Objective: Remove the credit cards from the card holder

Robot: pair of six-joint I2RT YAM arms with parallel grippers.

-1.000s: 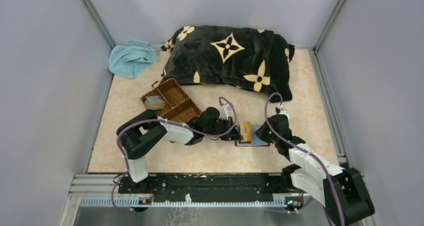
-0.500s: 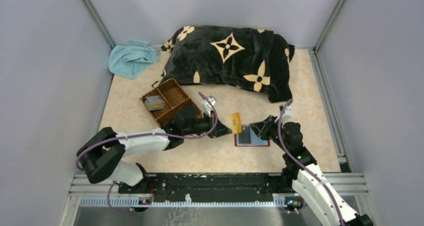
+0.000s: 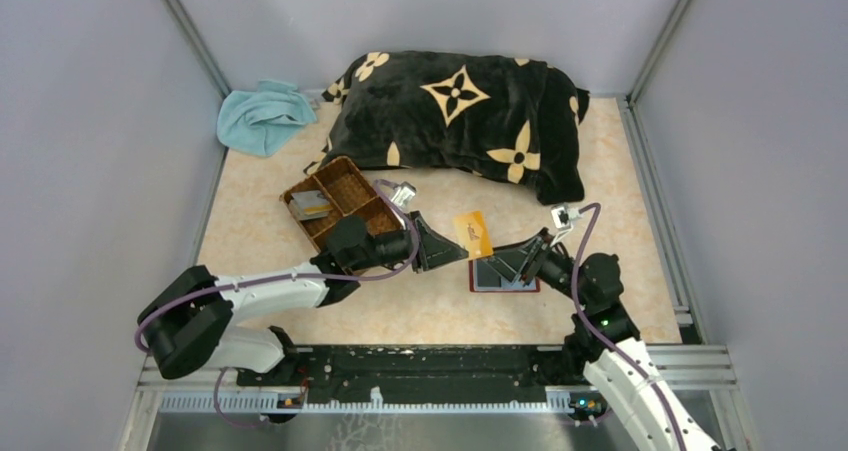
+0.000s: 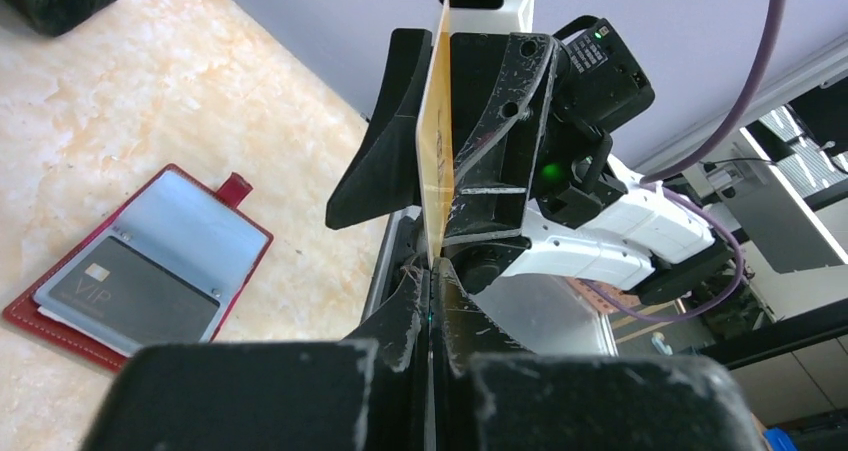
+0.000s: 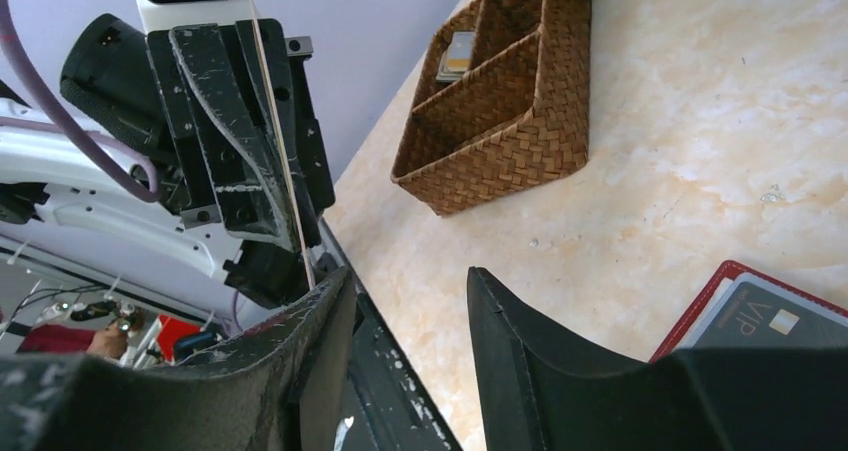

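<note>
Credit card [image 3: 473,233], gold: one, out of the card holder [image 3: 503,281] and off the table [image 3: 620,171], pinched by one short end in the closed left gripper [image 3: 447,246].
- Orientation: in the left wrist view it is edge-on. Its long axis runs from the fingertips back toward the pillow, across the way the left gripper points.
- Right gripper: jaws part open, holding nothing, facing the left gripper high above the holder.

Card holder, red: lies open and flat on the table, below and between the two grippers, long axis roughly left to right across the table.
- Contents: at least one dark card [image 4: 140,296] marked VIP, lying flat in its clear pocket, long axis across the holder's.
- Nearer arm: the right.

Basket [image 5: 500,151], woven, divided: lies to the left of the left gripper, back toward the pillow [image 3: 460,111]. A few cards [image 3: 308,206] already lie in its far-left compartment.

Judgement: the gold card probably goes there, so the left arm must swing back to its own left. Task part done.
</note>
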